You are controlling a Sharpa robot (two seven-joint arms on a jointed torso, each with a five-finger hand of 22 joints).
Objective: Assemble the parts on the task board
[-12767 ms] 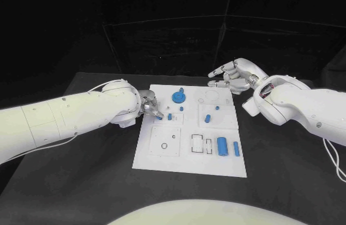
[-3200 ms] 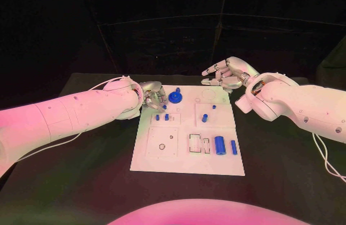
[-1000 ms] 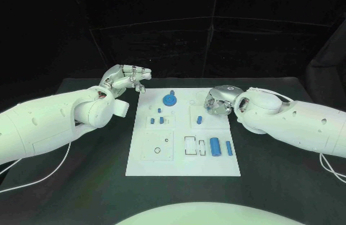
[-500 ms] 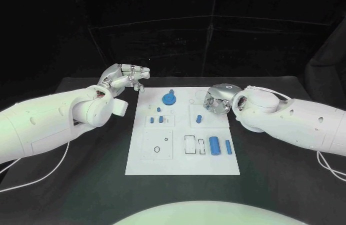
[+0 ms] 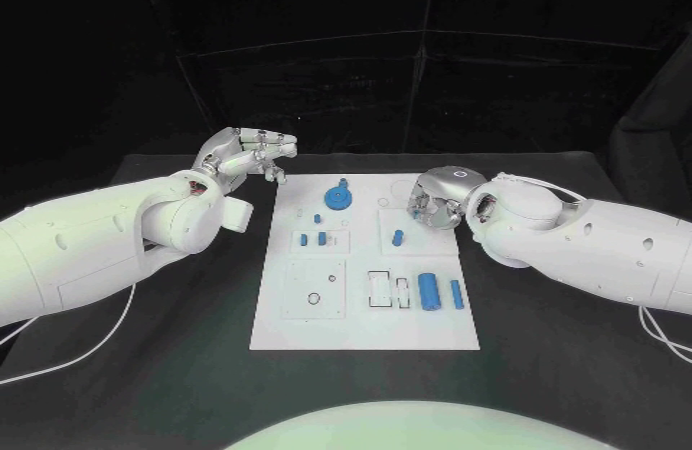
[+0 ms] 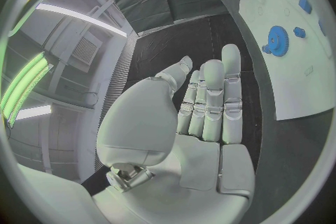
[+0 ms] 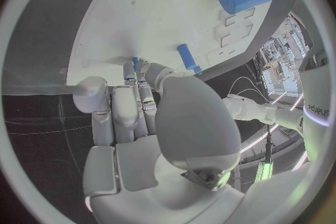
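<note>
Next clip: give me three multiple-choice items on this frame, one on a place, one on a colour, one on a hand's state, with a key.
1. Where is the gear?
A. on the board's far part
B. on the bare table
C. in the left hand

2. What colour are the parts on the board?
A. red
B. blue
C. yellow

3. How is the left hand?
A. gripping a part
B. pressing on the board
C. holding nothing, off the board

Key: 1 A, the gear lies at the far end of the white plate. 2 B, all are blue. 3 C, the left wrist view shows its fingers straight, with nothing in them.
</note>
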